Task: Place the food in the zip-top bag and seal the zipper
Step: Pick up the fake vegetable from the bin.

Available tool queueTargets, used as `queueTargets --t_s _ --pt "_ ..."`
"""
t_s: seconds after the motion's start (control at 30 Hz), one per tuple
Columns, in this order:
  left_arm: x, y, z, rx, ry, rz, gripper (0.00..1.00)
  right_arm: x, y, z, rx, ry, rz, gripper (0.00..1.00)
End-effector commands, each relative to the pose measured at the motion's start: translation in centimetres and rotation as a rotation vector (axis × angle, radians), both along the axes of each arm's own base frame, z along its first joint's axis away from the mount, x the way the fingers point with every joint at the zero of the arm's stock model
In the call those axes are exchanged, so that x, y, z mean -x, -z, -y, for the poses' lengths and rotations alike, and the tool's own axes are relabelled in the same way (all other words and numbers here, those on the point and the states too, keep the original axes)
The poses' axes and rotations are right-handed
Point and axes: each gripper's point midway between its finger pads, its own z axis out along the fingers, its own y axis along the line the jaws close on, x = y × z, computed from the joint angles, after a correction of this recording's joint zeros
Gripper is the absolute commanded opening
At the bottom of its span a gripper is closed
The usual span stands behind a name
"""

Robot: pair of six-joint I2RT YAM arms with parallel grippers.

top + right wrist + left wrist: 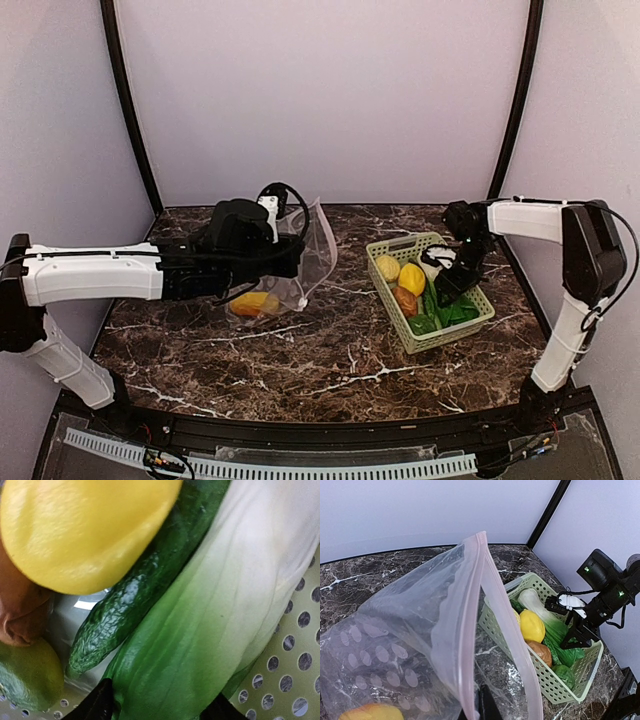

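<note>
My left gripper is shut on the mouth edge of the clear dotted zip-top bag and holds it up and open. One dark finger shows beside the pink zipper. A yellow-orange food piece lies inside the bag and also shows in the left wrist view. My right gripper is down in the basket with its fingers closing on both sides of the bok choy, which still lies in the basket. A lemon, a brown potato and a green pepper lie beside it.
The light-green lattice basket stands right of centre on the marble table, with a second lemon and a dark green bumpy vegetable inside. The bag stands left of it. Purple walls close in the back and sides.
</note>
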Motion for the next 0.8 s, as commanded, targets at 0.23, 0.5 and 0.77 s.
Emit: queueTargets --t_s 0.23,0.5,0.77 --pt "-0.3 -0.2 -0.9 0.017 -0.026 0.006 0.01 -2.2 -3.4 1.5 0.08 -0.005 0.114 0.17" --pt "-2.1 0.4 -2.1 0.032 -0.043 -0.038 0.01 -4.1 -11.1 1.1 0.045 -0.109 0.316 0.0" --pt "-3.1 -0.4 -1.6 -0.089 0.035 0.038 0.01 -4.5 -15.9 -1.0 -0.082 -0.2 0.452 0.0"
